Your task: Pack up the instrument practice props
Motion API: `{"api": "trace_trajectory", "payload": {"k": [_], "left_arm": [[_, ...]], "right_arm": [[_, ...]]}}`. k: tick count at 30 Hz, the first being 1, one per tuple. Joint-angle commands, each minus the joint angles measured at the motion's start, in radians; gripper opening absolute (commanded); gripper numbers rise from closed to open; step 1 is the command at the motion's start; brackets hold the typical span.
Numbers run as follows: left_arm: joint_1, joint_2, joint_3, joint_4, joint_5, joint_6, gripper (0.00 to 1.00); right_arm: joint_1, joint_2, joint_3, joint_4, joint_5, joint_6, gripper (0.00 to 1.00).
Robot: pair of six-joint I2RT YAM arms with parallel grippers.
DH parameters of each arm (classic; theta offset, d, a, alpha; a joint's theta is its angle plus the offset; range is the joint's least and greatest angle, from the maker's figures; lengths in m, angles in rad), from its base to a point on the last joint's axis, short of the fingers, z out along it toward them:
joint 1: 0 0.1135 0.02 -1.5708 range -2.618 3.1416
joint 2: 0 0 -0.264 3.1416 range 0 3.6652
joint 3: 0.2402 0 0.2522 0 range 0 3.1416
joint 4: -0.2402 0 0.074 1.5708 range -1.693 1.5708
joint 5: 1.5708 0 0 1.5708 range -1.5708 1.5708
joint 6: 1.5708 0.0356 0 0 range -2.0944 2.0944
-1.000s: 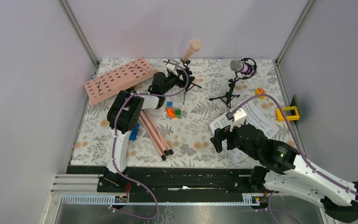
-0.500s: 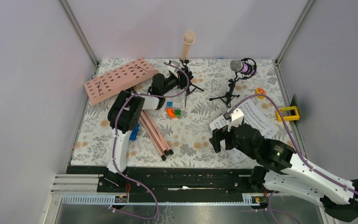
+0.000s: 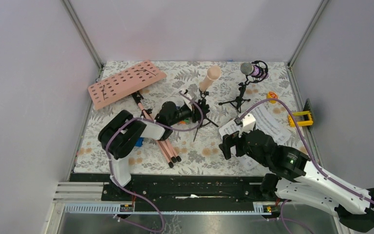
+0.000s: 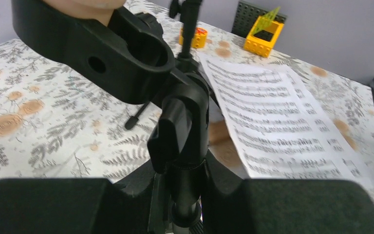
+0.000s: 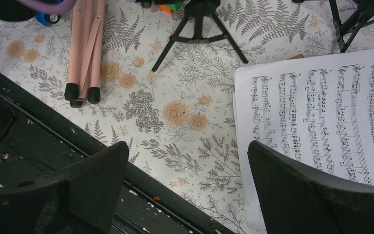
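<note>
The left gripper (image 3: 193,108) is clamped on the black stand (image 3: 203,113) of the pink microphone (image 3: 212,75), high on the stem, near the middle of the table (image 3: 97,146); in the left wrist view the stem sits pinched between the two fingers (image 4: 44,204), with the clip and the pink body just above them; the microphone leans up and away toward the far right, and one tripod foot reaches toward the sheet-music pages (image 5: 321,112). The right gripper (image 5: 187,183) hangs with its fingers spread wide and holds nothing; the near-left corner of the pages lies just under its right finger, bare patterned cloth under the gap. The purple glitter microphone (image 3: 247,68) stands upright on its own tripod at the far right, well apart from both grippers; the salmon-pink rack (image 3: 125,84) lies flat at the far left, its pink legs (image 5: 85,48) stretched toward the near edge beside the left arm.
</note>
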Motion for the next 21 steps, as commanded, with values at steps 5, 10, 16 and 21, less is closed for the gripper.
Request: {"api": "trace_trajectory", "payload": {"k": [5, 10, 16, 21], "left_arm": [[-0.059, -0.153, -0.322, 0.327, -0.097, -0.054, 0.03], [-0.059, -0.167, -0.457, 0.450, -0.090, -0.095, 0.00], [-0.060, -0.176, -0.540, 0.489, -0.096, -0.098, 0.00], [-0.060, -0.194, -0.576, 0.479, -0.091, -0.081, 0.00]], "right_arm": [[-0.003, -0.020, -0.002, 0.028, 0.005, -0.011, 1.00], [-0.003, -0.053, -0.011, 0.091, -0.021, -0.007, 1.00], [-0.003, -0.108, -0.122, 0.407, -0.115, -0.072, 1.00], [-0.003, -0.125, -0.265, 0.756, -0.201, -0.302, 1.00]]}}
